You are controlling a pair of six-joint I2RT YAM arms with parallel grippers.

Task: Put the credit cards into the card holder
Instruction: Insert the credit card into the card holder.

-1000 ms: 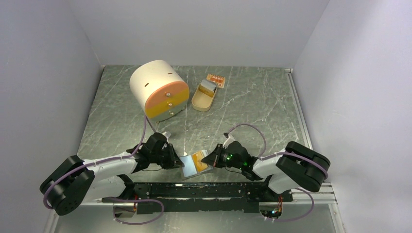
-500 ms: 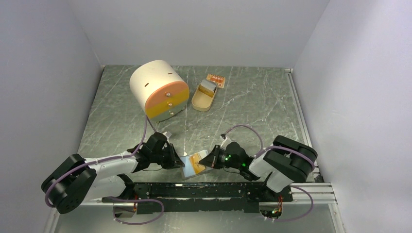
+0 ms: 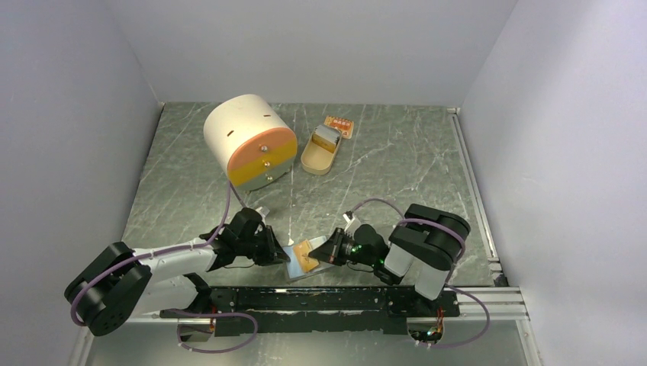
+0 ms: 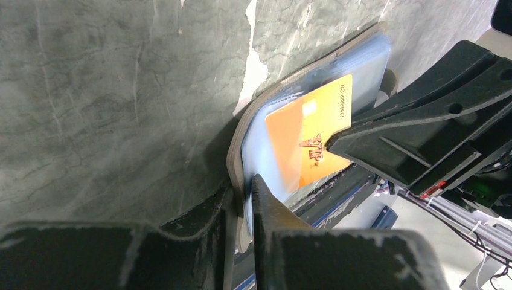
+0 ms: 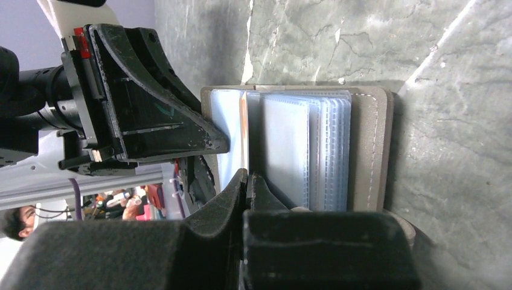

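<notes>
1. Broadly, the table (image 3: 397,168) carries a white drum with an orange face (image 3: 248,137) far beyond both sets of jaws, with a tan oval tin (image 3: 320,152) beside it. Neither looks part of this job to us, and both sit well away from the work.
2. Our left gripper (image 4: 241,193) is almost closed, pinching the cover and the nearest clear sleeves of the card holder (image 4: 234,158). We judge it is there as a clamp, so the holder cannot slide when a card is pushed in.
3. That card holder lies opened like a book between the two sets of jaws, cover on the table side. Its plastic sleeves fan out just past the right tips.
4. Our right gripper (image 5: 247,178) is fully closed on one end of the gold-orange credit card (image 4: 308,139). That leaves the free end to lead into a pocket.
5. The card rests against a clear sleeve directly ahead of the left jaws. We cannot tell whether it is inside a pocket or only on top. We cannot pick out the blue-grey card.
</notes>
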